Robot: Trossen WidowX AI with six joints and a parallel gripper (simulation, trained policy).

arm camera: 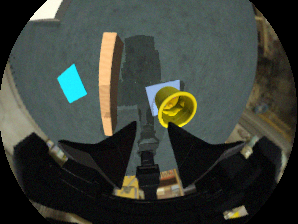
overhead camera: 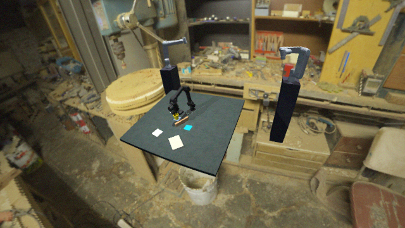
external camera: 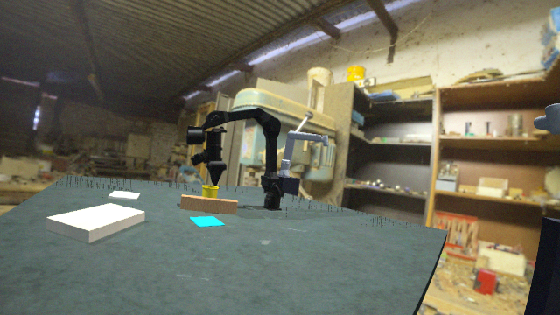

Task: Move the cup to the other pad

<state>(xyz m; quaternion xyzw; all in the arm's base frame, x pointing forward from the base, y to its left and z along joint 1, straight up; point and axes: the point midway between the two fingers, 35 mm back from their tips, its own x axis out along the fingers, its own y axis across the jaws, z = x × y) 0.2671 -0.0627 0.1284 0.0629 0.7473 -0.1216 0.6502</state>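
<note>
The yellow cup (overhead camera: 176, 116) (external camera: 210, 192) (arm camera: 168, 95) stands upright on the pale blue pad (arm camera: 151, 95), with yellowish marbles inside as far as the wrist view shows. The gripper (external camera: 215, 184) (arm camera: 152, 123) is partly open and empty, pointing down. Its tips are just above the cup's rim in the exterior view; in the wrist view the cup lies ahead of the right finger, not centred between the fingers. The cyan pad (overhead camera: 188, 127) (external camera: 206, 221) (arm camera: 71, 84) has nothing on it.
A long wooden block (overhead camera: 181, 121) (external camera: 209, 205) (arm camera: 106, 85) stands between the two pads. A thick white slab (overhead camera: 175, 142) (external camera: 96, 219) (arm camera: 46, 9) and a thin white square (overhead camera: 157, 132) (external camera: 124, 194) lie farther out on the dark table (overhead camera: 205, 139).
</note>
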